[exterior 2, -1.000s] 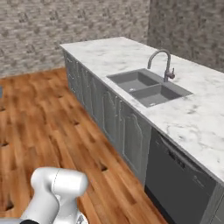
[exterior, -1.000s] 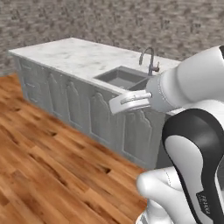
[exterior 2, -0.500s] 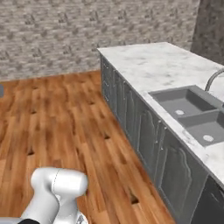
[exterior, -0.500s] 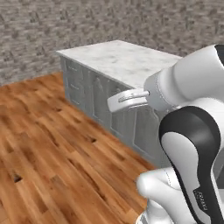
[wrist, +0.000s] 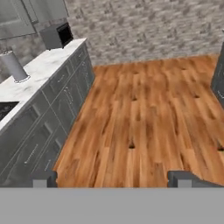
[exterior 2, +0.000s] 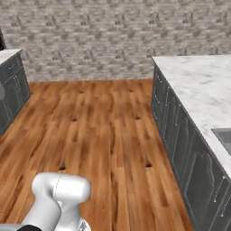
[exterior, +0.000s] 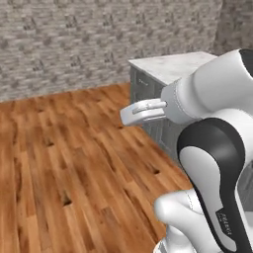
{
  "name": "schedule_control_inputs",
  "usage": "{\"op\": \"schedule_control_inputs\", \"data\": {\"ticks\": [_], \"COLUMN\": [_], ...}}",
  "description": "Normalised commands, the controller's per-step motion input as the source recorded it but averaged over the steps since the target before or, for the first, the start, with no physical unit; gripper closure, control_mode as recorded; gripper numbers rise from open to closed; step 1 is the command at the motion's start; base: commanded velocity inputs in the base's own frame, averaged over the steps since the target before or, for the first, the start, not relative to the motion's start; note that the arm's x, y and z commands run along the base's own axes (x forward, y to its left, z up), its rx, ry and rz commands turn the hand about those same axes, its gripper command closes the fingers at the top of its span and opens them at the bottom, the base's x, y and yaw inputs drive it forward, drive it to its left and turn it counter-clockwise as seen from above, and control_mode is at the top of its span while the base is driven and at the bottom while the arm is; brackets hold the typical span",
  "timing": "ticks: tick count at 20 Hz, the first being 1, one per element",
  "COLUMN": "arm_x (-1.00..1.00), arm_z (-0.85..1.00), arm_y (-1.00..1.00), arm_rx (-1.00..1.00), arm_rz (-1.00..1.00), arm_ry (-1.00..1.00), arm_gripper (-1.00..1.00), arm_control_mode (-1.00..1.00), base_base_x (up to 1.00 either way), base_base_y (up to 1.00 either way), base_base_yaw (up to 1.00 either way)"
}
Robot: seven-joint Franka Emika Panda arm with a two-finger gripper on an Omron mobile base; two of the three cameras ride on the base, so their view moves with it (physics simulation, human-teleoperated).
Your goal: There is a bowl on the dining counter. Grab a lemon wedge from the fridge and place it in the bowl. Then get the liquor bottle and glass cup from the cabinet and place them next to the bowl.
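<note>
My gripper [wrist: 111,179] is open, its two dark fingertips [wrist: 43,178] wide apart with nothing between them, and it looks out over bare wooden floor [wrist: 144,118]. In the left base view the arm's white hand [exterior: 143,111] juts left, above the floor and in front of a counter corner. The bowl, lemon wedge, fridge, liquor bottle and glass cup are out of view. A grey wall cabinet [wrist: 17,17] hangs above the counter in the hand view's upper left.
A marble-topped counter [exterior 2: 198,90] with grey doors runs along the right. Another counter [wrist: 39,70] carries a microwave [wrist: 56,36] and a grey cylinder [wrist: 15,65]. A stone wall [exterior 2: 90,40] closes the back. Wooden floor [exterior 2: 103,126] lies between the counters.
The whole picture has shifted as the base turns: the sink counter has slid to the right and more floor and stone wall show. The gripper has stayed open.
</note>
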Motion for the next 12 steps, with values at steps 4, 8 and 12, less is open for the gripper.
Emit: {"op": "schedule_control_inputs", "data": {"ticks": [4,8,12], "arm_x": [0.0,0.0,0.0], "arm_z": [0.0,0.0,0.0], "arm_y": [0.0,0.0,0.0], "arm_rx": [0.0,0.0,0.0], "arm_rz": [0.0,0.0,0.0], "arm_ry": [0.0,0.0,0.0], "arm_gripper": [-1.0,-1.0,-1.0], "arm_control_mode": [1.0,1.0,1.0], "base_base_x": [0.76,0.95,1.0], "base_base_y": [0.01,-0.13,-0.17], "base_base_yaw": [0.48,0.48,0.52]}}
